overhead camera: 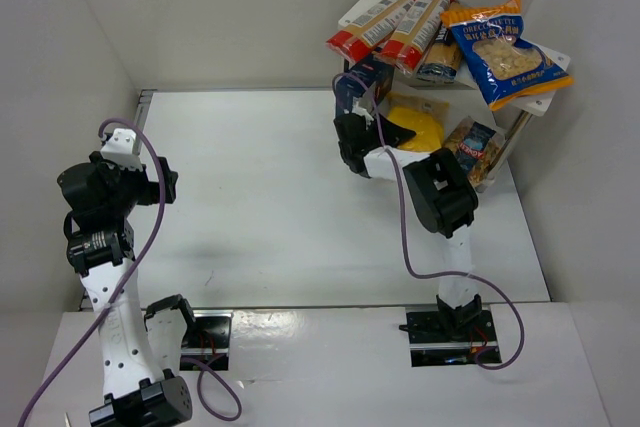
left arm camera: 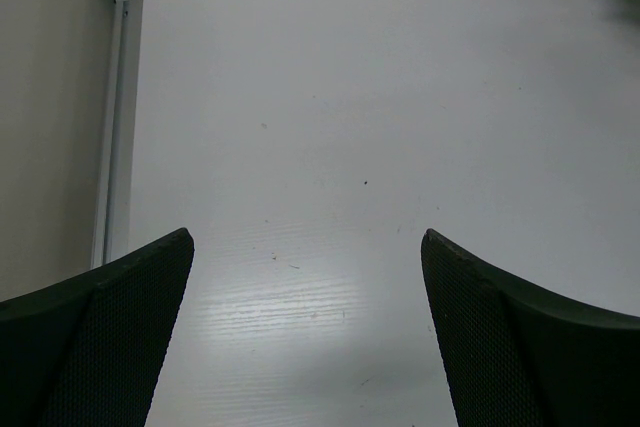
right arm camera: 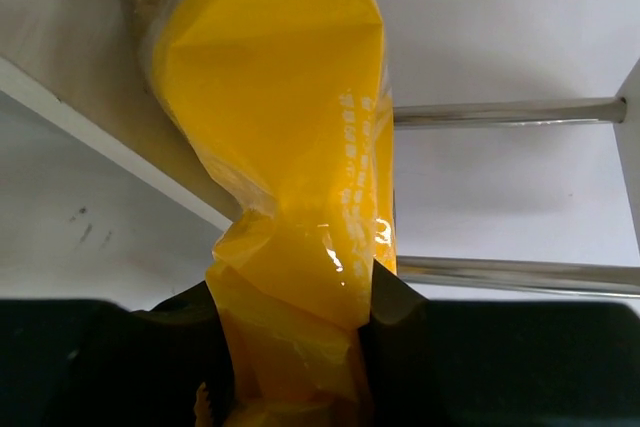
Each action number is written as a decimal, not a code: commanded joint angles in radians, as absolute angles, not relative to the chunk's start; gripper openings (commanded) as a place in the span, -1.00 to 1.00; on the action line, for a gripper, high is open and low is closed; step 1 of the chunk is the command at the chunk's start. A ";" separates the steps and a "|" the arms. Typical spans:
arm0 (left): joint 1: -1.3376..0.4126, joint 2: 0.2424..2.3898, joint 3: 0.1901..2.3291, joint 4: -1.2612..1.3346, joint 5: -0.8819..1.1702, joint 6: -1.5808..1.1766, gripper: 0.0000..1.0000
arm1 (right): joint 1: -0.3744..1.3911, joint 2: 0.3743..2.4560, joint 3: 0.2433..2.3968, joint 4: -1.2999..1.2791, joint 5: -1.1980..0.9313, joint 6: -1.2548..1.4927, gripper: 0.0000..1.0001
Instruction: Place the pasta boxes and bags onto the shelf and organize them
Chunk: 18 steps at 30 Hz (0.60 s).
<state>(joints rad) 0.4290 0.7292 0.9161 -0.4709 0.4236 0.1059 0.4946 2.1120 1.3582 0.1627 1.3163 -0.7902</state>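
The shelf (overhead camera: 352, 17) stands at the back right. Its top board holds two red-and-cream boxes (overhead camera: 375, 22) (overhead camera: 418, 25), a clear pasta bag (overhead camera: 440, 59) and the blue-and-orange bag (overhead camera: 505, 52). The small clear bag (overhead camera: 473, 150) lies on the lower board. My right gripper (overhead camera: 385, 132) is shut on the near end of the yellow bag (overhead camera: 420, 125); the bag's far end rests on the lower board. In the right wrist view the fingers (right arm camera: 410, 327) pinch the yellow bag (right arm camera: 280, 107). My left gripper (left arm camera: 305, 237) is open and empty over bare table at the left.
Thin metal shelf legs (right arm camera: 500, 110) run just right of the yellow bag. White walls close in the table at the left, back and right. A metal rail (left arm camera: 115, 127) lines the table's left edge.
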 commanded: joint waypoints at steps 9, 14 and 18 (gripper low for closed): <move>0.434 0.715 0.913 -0.453 0.440 0.123 1.00 | 0.443 2.172 1.459 0.156 1.279 -0.761 0.07; 0.434 0.706 0.913 -0.453 0.440 0.123 1.00 | 0.463 2.080 1.402 0.115 1.269 -0.733 0.37; 0.434 0.706 0.913 -0.453 0.440 0.123 1.00 | 0.512 1.994 1.324 0.088 1.269 -0.703 0.40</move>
